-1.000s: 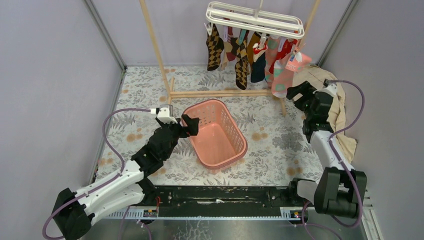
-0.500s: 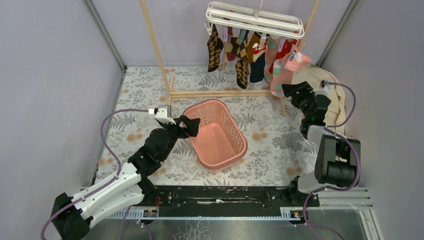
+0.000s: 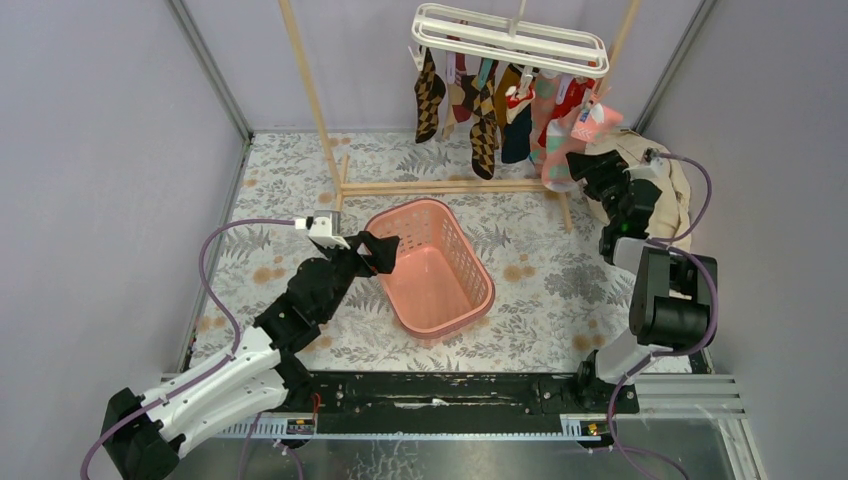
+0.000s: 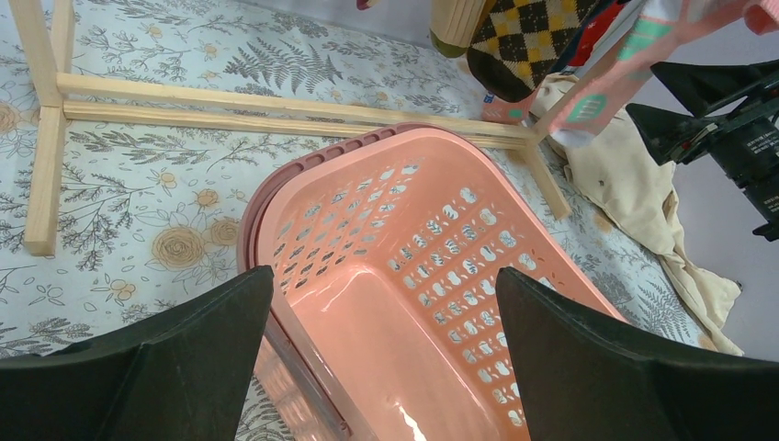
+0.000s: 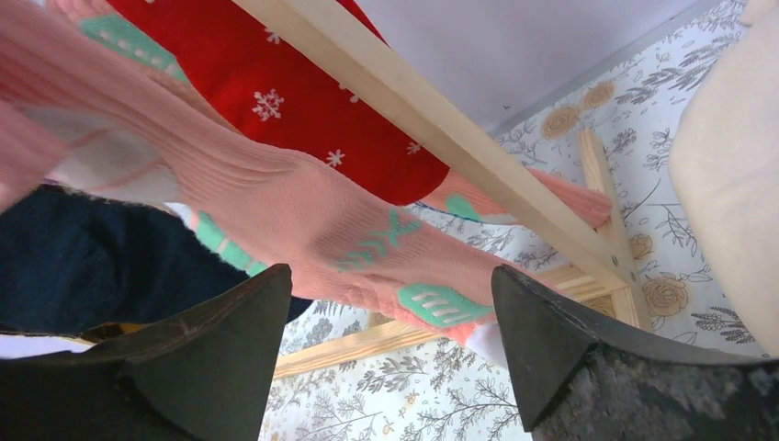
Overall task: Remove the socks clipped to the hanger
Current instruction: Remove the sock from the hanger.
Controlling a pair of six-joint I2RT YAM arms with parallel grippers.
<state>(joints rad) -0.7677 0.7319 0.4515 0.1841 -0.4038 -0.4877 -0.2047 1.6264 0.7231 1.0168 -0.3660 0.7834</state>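
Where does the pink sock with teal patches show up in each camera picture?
Top external: pink sock, upper right, at the hanger's right end.
Left wrist: the sock at the top right corner.
Right wrist: the sock fills the middle, close up.
Shared landmark: the wooden rack, seen in all three.

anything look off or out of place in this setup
One thing: a beige cloth lies crumpled on the floor by the right wall, beside the wooden rack, neither hung nor folded. The pink basket sits skewed to the rack, though upright. The socks hang normally from the hanger.
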